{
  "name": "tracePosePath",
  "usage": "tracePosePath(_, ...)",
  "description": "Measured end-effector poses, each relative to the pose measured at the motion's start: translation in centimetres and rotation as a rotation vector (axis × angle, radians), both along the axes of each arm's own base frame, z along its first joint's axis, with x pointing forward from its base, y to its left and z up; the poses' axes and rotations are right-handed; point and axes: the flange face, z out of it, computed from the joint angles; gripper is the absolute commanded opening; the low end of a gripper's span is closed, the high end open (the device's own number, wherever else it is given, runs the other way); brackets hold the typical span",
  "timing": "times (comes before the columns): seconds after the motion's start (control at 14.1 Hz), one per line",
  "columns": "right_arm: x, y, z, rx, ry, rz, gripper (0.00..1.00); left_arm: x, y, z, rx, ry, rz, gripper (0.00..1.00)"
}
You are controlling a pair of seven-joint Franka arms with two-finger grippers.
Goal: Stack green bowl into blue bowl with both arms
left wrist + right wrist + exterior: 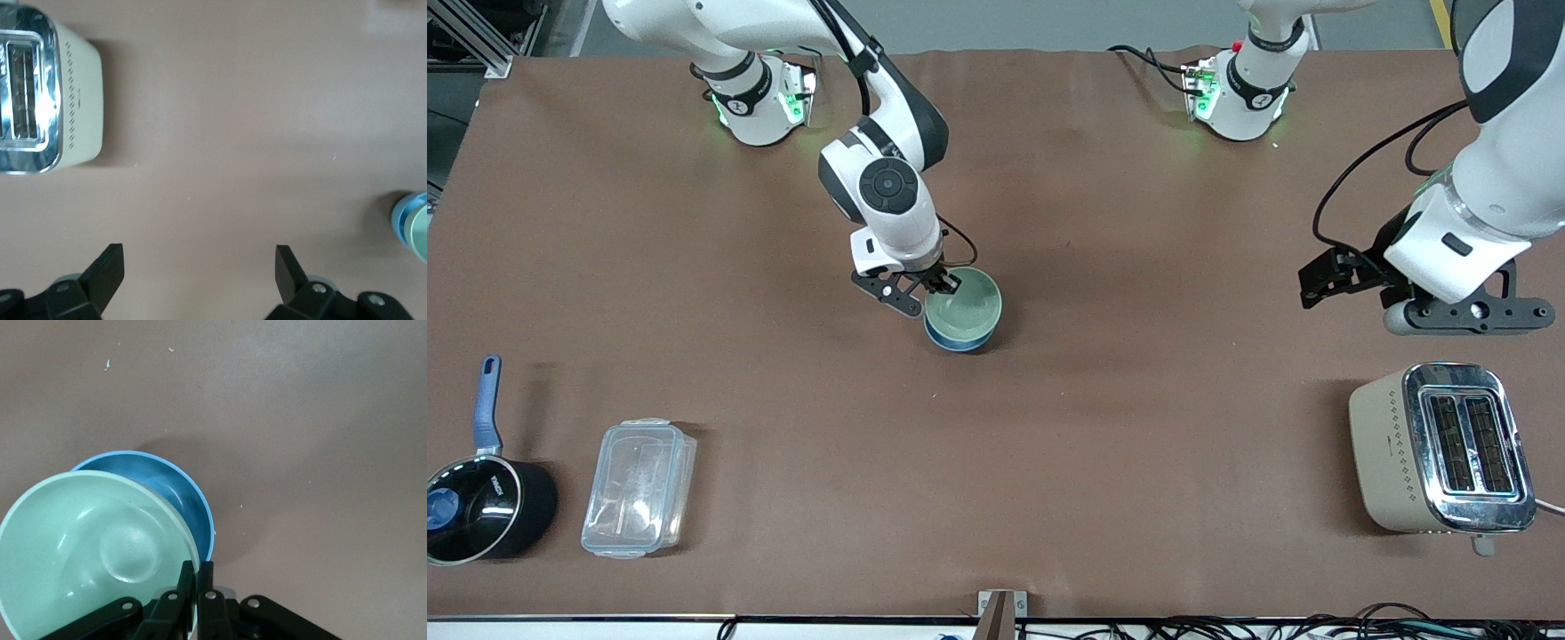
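Note:
The pale mint-green bowl [963, 302] is held over the sky-blue bowl [959, 339] at mid-table and largely covers it. My right gripper [948, 283] is shut on the green bowl's rim. In the right wrist view the green bowl [87, 550] sits tilted over the blue bowl [177, 497], with my right gripper [199, 570] pinching its rim. My left gripper [1325, 283] is open and empty, up over the table near the toaster at the left arm's end. It shows wide open in the left wrist view [199, 267], where both bowls [415, 223] peek in at the edge.
A beige toaster [1440, 449] stands toward the left arm's end, near the front camera; it also shows in the left wrist view [47, 93]. A clear plastic box [639, 487] and a black pot with a blue handle [476, 498] stand at the right arm's end.

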Motion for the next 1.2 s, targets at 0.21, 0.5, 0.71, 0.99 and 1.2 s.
tracePosePath(0.21, -0.3, 0.4, -0.9, -0.003, 0.003, -0.005, 0.04, 0.4, 3.9, -0.1, 0.005, 0.017, -0.003, 1.0)
tracePosePath(0.5, -0.2, 0.2, -1.4, -0.009, 0.008, -0.008, 1.0, -1.3, 6.2, 2.9, 0.027, -0.008, -0.096, 1.0)
tracePosePath(0.71, 0.5, -0.3, -0.6, -0.016, -0.001, -0.013, 1.0, -4.2, 5.6, 4.8, 0.044, 0.008, -0.097, 1.0)
tracePosePath(0.99, 4.4, -5.1, 8.2, -0.117, -0.039, -0.008, 1.0, -7.1, 5.4, 4.6, 0.013, 0.037, -0.098, 1.0)
tracePosePath(1.2, 7.4, -13.2, 17.5, -0.139, -0.063, 0.054, 1.0, -9.0, 5.0, 4.2, 0.004, 0.04, -0.102, 1.0)
